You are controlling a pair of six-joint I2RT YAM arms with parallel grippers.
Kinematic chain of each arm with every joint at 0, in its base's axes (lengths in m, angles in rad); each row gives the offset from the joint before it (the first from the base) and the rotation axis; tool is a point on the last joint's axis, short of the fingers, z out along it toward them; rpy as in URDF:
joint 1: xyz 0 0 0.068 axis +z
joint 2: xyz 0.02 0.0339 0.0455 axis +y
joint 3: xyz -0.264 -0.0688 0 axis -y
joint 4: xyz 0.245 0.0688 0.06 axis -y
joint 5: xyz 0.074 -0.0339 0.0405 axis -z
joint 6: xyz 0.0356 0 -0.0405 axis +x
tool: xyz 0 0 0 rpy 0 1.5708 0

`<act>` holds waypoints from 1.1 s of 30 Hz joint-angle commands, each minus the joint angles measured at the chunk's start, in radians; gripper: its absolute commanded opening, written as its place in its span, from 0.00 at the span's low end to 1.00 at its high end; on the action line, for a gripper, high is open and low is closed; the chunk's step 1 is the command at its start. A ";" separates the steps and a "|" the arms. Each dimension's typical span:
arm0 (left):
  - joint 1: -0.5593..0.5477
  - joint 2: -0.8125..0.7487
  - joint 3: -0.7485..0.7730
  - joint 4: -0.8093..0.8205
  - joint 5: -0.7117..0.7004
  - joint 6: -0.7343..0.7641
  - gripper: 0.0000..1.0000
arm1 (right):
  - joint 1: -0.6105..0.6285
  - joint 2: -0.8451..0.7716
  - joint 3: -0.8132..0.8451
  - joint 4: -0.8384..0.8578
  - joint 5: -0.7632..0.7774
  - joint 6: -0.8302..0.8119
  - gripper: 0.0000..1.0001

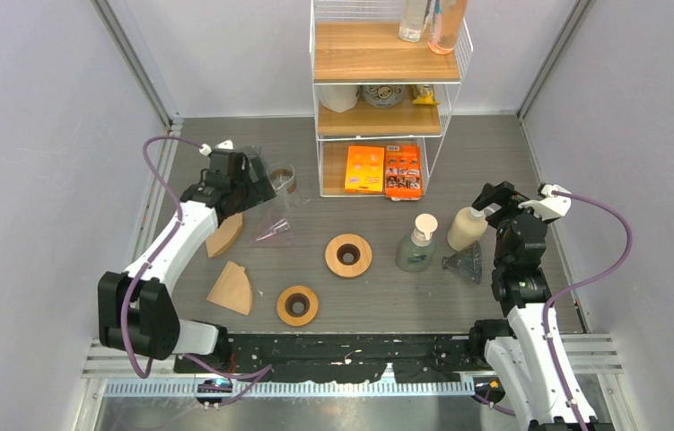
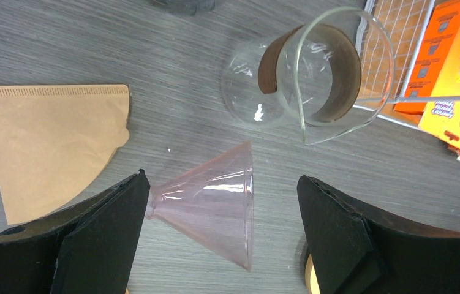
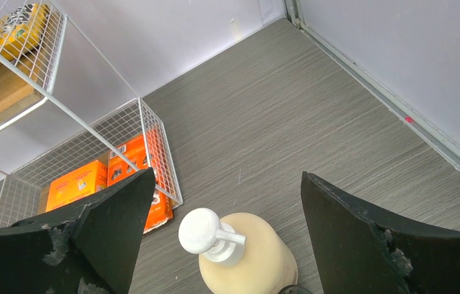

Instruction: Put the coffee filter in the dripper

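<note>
A clear pinkish dripper (image 2: 215, 199) lies on its side on the table, its wide mouth turned right. My left gripper (image 2: 221, 179) hangs open above it, one jaw on each side, touching nothing. A brown paper coffee filter (image 2: 49, 138) lies flat just left of the dripper. In the top view the dripper (image 1: 275, 230) sits below the left gripper (image 1: 255, 186), the filter (image 1: 225, 235) is partly under the arm, and a second filter (image 1: 232, 288) lies nearer the front. My right gripper (image 3: 227, 173) is open and empty above a cream pump bottle (image 3: 248, 260).
A glass carafe (image 2: 310, 73) with a brown collar stands right behind the dripper. Two wooden rings (image 1: 348, 255) (image 1: 298, 305) lie mid-table. A green-grey pump bottle (image 1: 417, 244) stands and a small dark grey see-through cone (image 1: 465, 263) lies by the cream bottle (image 1: 466, 228). A wire shelf (image 1: 385, 90) holds orange boxes (image 1: 384, 171).
</note>
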 commanded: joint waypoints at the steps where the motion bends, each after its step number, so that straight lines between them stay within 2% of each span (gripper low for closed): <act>1: -0.043 0.033 0.072 -0.084 -0.062 0.018 0.99 | 0.002 -0.010 0.041 0.017 0.028 0.004 0.95; 7: -0.115 -0.005 0.040 -0.111 -0.057 0.027 0.99 | 0.002 -0.003 0.038 0.027 0.022 0.010 0.95; 11: -0.219 -0.045 0.031 -0.166 -0.136 0.040 0.99 | 0.002 0.006 0.043 0.024 0.020 0.010 0.95; 18: -0.346 -0.146 -0.026 -0.288 -0.115 0.030 0.99 | 0.002 0.000 0.044 0.018 0.022 0.012 0.95; 25: -0.444 -0.323 -0.204 -0.370 -0.059 -0.046 0.99 | 0.002 0.004 0.044 0.010 0.025 0.026 0.95; 30: -0.458 -0.422 -0.382 -0.242 0.095 -0.080 0.99 | 0.002 0.016 0.051 -0.004 0.026 0.036 0.95; 33: -0.464 -0.414 -0.424 -0.244 0.095 -0.090 0.97 | 0.002 0.017 0.059 -0.022 0.037 0.041 0.95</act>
